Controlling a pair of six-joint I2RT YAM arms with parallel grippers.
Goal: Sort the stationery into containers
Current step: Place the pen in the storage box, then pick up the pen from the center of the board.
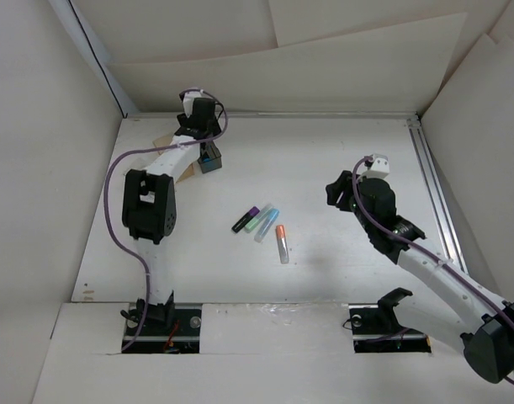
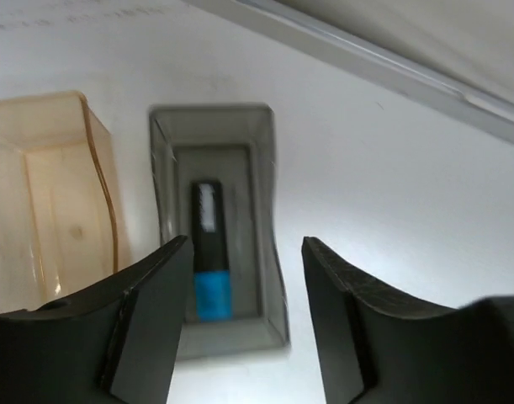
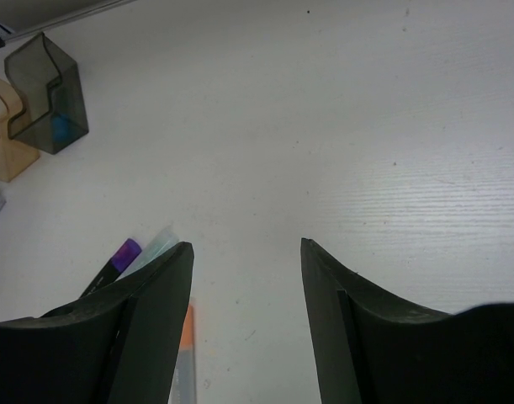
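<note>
White surface (image 1: 324,151) carries everything; left arm (image 1: 151,206) reaches to the far left corner, right arm (image 1: 433,269) bends in from the right side; left claw (image 2: 246,252) is spread wide and holds nothing, hanging right above the dark smoky grey box (image 2: 269,194), its two fingers (image 2: 147,320) framing the box in the left wrist view; right claw (image 3: 246,252) is also spread wide and empty, over bare surface just beyond the loose stationery, fingers (image 3: 349,328) not touching anything; amber-orange box (image 2: 46,194) stands just beside the grey box, on its left in the left wrist view, and looks empty as far as that view shows; right wrist view shows both boxes far off at upper left, with an edge of a clear thing at the frame border that is too cropped to name; inside the grey box a black-and-blue stick (image 2: 210,252) lies flat along the floor, blue end nearer the camera; mid-surface, well apart from the boxes, three pens lie slanted side by side: black-purple pen (image 1: 244,220), green highlighter (image 1: 255,221), light blue pen (image 1: 266,225); clear tube with orange cap (image 1: 282,243) lies just beside them on the right, cap toward the far side.
</note>
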